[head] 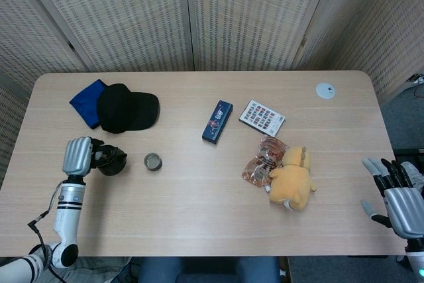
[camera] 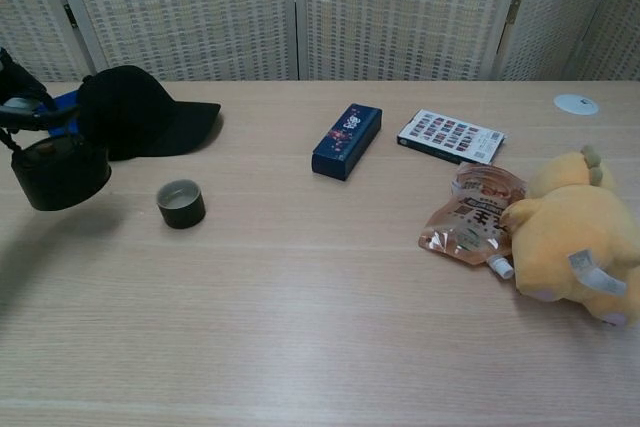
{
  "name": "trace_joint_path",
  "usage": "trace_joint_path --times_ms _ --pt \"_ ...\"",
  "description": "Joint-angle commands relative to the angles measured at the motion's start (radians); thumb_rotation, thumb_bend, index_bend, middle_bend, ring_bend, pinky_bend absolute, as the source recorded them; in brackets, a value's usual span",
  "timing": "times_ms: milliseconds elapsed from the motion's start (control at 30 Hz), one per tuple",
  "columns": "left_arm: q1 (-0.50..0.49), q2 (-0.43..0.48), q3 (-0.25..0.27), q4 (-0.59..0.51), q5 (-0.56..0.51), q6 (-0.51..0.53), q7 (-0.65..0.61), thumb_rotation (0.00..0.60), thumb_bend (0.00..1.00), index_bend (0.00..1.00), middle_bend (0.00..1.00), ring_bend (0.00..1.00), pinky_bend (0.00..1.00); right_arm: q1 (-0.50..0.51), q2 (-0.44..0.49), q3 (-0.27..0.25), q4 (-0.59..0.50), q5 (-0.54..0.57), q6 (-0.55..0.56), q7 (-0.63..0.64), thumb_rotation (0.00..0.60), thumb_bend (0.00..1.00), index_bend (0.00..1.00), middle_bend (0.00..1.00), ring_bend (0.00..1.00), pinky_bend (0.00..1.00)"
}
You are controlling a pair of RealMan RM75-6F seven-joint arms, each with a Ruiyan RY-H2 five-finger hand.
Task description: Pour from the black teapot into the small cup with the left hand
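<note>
Gripping the black teapot by its handle, the left hand holds it upright, raised off the table, at nine o'clock from the small cup and apart from it. The right hand, at the table's four o'clock corner, holds nothing, fingers spread.

Black teapot upright, left of small dark cup, apart.

Lab-like test booth – woven folding screens, wooden table, assorted props
</note>
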Motion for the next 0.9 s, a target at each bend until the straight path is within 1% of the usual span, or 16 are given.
trace_joint_path --times_ms 33,100,267,333,433,900 --pt "0.012 0.005 0.008 0.015 -0.003 -0.005 -0.016 0.275 0.19 1.00 1.00 0.97 0.57 0.002 0.000 0.001 -0.001 0.001 -0.002 -0.001 0.600 0.29 0.03 0.09 0.00 0.01" --pt "0.020 0.005 0.016 0.030 0.000 -0.006 -0.023 0.244 0.17 1.00 1.00 0.97 0.57 0.004 0.000 0.002 -0.002 0.003 -0.005 -0.002 0.600 0.29 0.03 0.09 0.00 0.01" --pt "0.035 -0.002 0.035 0.066 0.015 0.000 -0.033 0.127 0.14 1.00 1.00 0.97 0.57 0.010 0.001 0.005 -0.006 0.004 -0.010 -0.006 0.600 0.29 0.03 0.09 0.00 0.01" --pt "0.040 -0.005 0.042 0.078 0.018 -0.003 -0.032 0.099 0.14 1.00 1.00 0.96 0.57 0.011 0.003 0.008 -0.007 0.005 -0.010 -0.007 0.600 0.29 0.03 0.09 0.00 0.01" --pt "0.045 -0.010 0.049 0.089 0.019 -0.010 -0.031 0.084 0.14 1.00 1.00 0.95 0.57 0.013 0.004 0.010 -0.011 0.009 -0.011 -0.010 0.600 0.29 0.03 0.09 0.00 0.01" --pt "0.059 -0.031 0.071 0.117 0.040 -0.015 -0.010 0.081 0.14 1.00 1.00 0.92 0.56 0.013 0.004 0.009 -0.010 0.015 -0.014 -0.012 0.600 0.29 0.03 0.09 0.00 0.01"
